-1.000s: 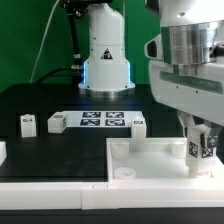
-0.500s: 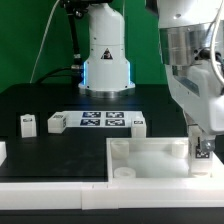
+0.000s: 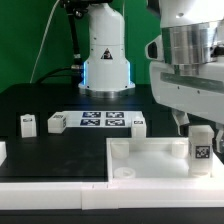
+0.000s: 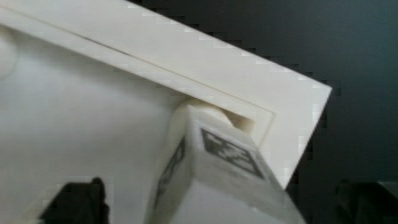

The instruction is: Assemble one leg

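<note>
A leg [image 3: 201,150], a small white block with a black-and-white tag, stands upright in the corner socket of the large white tray-like piece [image 3: 150,158] at the exterior view's right. My gripper [image 3: 198,124] hangs just above it, open and empty. In the wrist view the leg [image 4: 222,165] rises between my two dark fingers [image 4: 75,200], which stand wide apart and clear of it. Three more legs lie on the black table: two at the exterior view's left [image 3: 28,124] [image 3: 57,122] and one further right [image 3: 138,124].
The marker board [image 3: 102,120] lies between the loose legs. The arm's white base [image 3: 105,60] stands at the back. The tray-like piece has a raised rim and a round socket [image 3: 124,172] at its near corner.
My gripper held the leg low in the tray's corner, then let go and turned back. The leg now stands alone in the socket.
</note>
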`<state>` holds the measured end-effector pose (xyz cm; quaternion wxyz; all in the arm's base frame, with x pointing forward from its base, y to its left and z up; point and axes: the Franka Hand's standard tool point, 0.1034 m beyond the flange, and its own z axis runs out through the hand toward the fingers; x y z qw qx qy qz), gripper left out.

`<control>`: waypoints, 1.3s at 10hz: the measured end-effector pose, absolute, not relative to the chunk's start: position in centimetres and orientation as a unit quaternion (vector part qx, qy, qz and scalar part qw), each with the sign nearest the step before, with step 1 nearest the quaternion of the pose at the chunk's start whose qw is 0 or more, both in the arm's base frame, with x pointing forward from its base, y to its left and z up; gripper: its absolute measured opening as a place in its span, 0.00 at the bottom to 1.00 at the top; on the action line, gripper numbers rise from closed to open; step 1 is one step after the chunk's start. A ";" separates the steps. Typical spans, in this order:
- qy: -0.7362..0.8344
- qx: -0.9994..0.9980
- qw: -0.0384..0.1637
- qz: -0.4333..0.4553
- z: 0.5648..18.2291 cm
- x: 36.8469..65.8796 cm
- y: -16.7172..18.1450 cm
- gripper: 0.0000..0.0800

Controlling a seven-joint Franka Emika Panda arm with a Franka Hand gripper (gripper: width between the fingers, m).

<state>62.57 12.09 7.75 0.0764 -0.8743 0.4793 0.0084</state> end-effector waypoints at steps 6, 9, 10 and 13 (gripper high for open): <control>0.168 -0.983 0.073 -0.014 7.9 62.7 11.9 0.81; 0.062 -0.996 0.068 -0.023 7.9 62.7 11.7 0.81; 0.067 -0.995 0.068 -0.023 7.9 62.7 11.8 0.81; 0.068 -0.995 0.067 -0.023 7.9 62.7 11.6 0.49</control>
